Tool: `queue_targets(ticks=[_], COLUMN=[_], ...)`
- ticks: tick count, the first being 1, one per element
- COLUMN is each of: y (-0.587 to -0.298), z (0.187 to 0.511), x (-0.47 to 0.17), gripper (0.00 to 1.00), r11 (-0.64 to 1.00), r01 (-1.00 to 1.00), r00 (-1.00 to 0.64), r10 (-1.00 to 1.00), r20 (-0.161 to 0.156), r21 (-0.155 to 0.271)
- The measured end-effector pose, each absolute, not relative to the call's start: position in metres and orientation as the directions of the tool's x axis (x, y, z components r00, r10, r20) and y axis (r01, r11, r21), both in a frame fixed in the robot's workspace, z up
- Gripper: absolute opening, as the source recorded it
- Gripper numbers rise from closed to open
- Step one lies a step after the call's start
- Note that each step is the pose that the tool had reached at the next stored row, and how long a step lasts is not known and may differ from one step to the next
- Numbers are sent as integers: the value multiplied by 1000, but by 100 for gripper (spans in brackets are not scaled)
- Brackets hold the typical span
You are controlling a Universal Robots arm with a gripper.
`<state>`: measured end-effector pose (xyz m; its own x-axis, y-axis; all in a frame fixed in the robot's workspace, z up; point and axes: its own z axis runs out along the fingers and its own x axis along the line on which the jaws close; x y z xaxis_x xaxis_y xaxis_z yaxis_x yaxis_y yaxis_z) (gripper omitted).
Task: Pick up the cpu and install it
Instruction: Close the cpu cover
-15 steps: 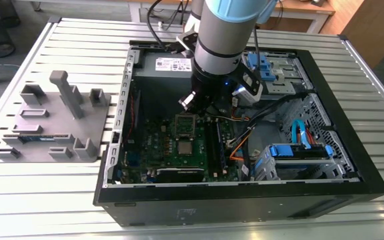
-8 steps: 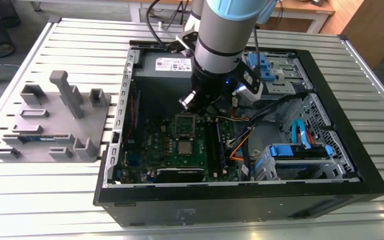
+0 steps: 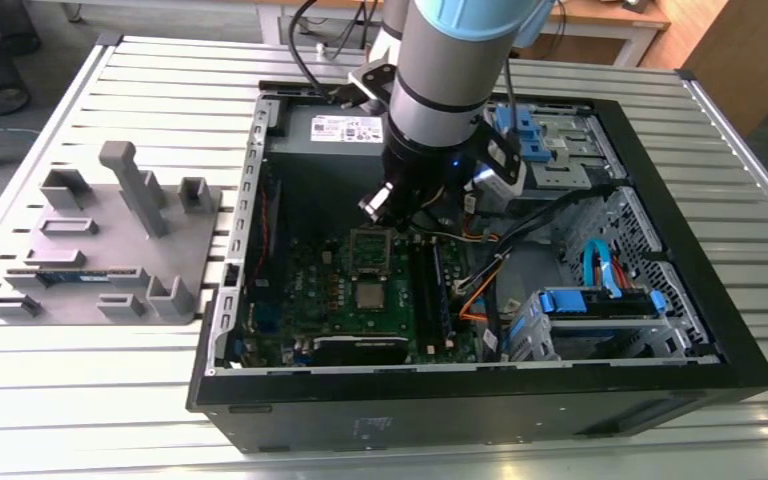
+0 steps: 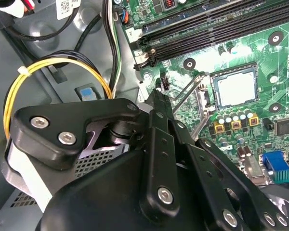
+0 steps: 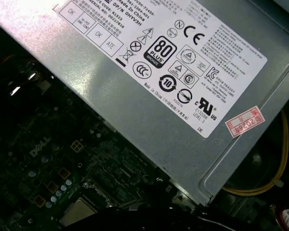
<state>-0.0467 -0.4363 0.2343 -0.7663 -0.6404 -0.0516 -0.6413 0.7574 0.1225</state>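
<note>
Exterior view: a black gripper (image 3: pixel 387 208) on the grey-and-blue arm hangs inside the open black computer case (image 3: pixel 491 410), over the green motherboard (image 3: pixel 311 290). The small square silver-topped cpu (image 3: pixel 373 295) lies in its socket, apart from the gripper.

Second wrist view: the cpu (image 4: pixel 234 85) sits in the socket with the metal latch frame swung up. The gripper (image 4: pixel 158 96) is closed, holding nothing.

First wrist view: the cpu's (image 5: pixel 78 211) corner shows near the grey metal box with white label (image 5: pixel 135 110).

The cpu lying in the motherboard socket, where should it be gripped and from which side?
Likely by two opposite thin edges, coming straight down: the cpu lies flat, shiny face up, framed by its socket, so only the rim offers a hold.
</note>
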Motion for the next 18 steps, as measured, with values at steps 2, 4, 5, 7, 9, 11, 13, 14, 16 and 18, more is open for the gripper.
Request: queue_targets(ticks=[2,4,5,7,9,11,13,14,16,18], y=[-436,-436,-436,-436,-436,-436,-436,-436,-436,-436], z=[234,234,235,236,237,237,238,238,238,239], x=[-47,-47,-47,-47,-47,-47,-47,-47,-47,-47], gripper=[11,11,11,11,11,11,11,11,11,11], r11=[757,757,757,757,756,754,751,750,746,742], r01=[-641,-641,-642,-642,-643,-645,-648,-650,-655,-659], r00=[-766,-766,-766,-766,-765,-763,-760,-759,-755,-751], r10=[-641,-641,-641,-641,-643,-644,-648,-650,-654,-658], r20=[-52,-52,-52,-51,-52,-52,-52,-52,-52,-51], r21=[123,123,123,122,123,123,123,123,123,122])
